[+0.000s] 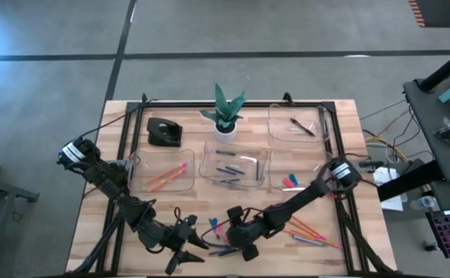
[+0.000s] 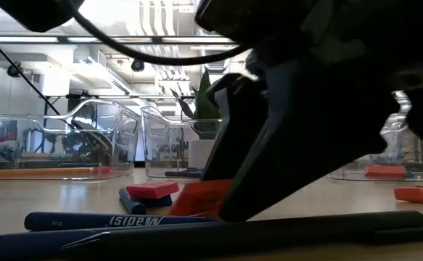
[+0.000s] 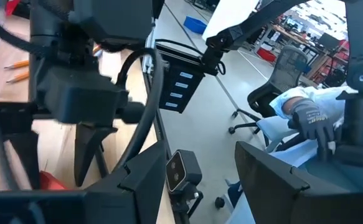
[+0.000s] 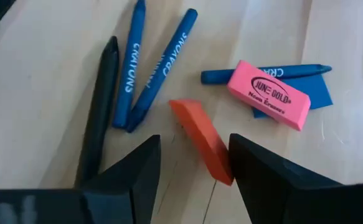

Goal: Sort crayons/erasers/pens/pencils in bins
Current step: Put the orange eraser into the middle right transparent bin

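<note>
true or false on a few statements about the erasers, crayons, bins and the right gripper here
1. The right gripper is open over the orange eraser. True.
2. The pink eraser sits in a bin. False: it lies on a blue crayon outside the bins.
3. Two blue crayons lie side by side near a black pen. True.
4. The bin on the left holds crayons. False: it holds orange pencils.
5. The left gripper holds a pen. False: it is open, empty.

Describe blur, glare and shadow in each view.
High view: bluish glare on the floor, table evenly lit. Low view: the right pincer looms dark and backlit, the near pen soft. Left wrist view: close arm parts blurred. Right wrist view: pink eraser and orange eraser sharp, soft shadows, near fingers blurred.
</note>
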